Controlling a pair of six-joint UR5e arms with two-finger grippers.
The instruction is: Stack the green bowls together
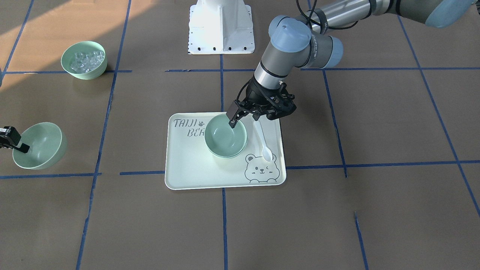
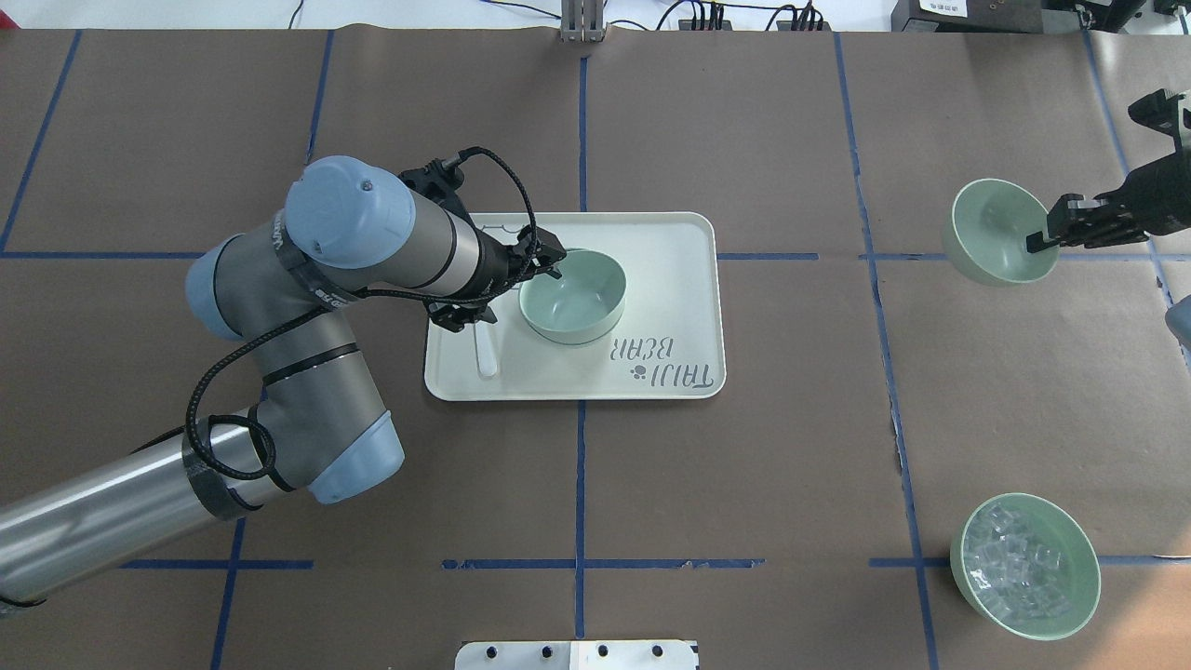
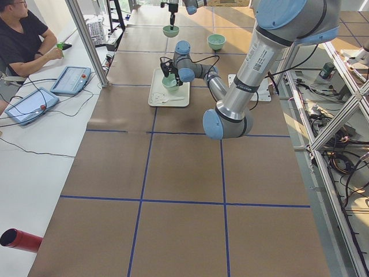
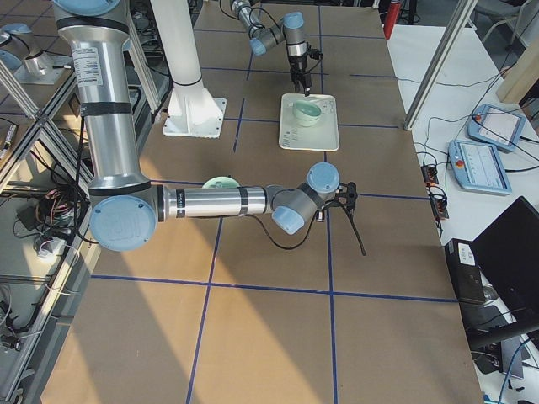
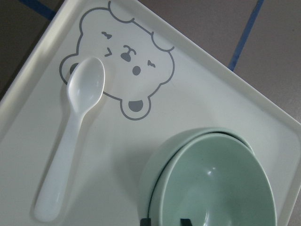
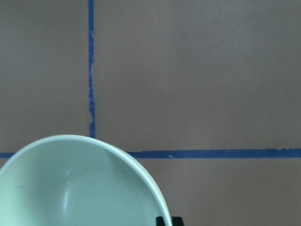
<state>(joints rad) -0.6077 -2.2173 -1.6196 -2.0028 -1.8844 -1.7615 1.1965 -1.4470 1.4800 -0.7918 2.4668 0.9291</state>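
Observation:
Two green bowls (image 1: 225,137) sit nested on the pale tray (image 1: 195,172). In the left wrist view the upper bowl (image 5: 221,188) rests inside the lower one (image 5: 153,176). My left gripper (image 1: 235,120) is at their rim on the robot's side, fully open, one fingertip (image 5: 146,220) outside and one inside the upper bowl's rim. It also shows in the overhead view (image 2: 551,268). My right gripper (image 2: 1040,242) is shut on the rim of the third green bowl (image 2: 996,228) and holds it tilted, far to the right of the tray; this bowl (image 6: 75,188) fills the right wrist view's bottom.
A white plastic spoon (image 1: 262,140) lies on the tray beside the stacked bowls, under my left wrist. A green bowl with clear ice-like cubes (image 2: 1023,568) stands near the table's right back. The robot's white base plate (image 1: 221,28) is behind the tray.

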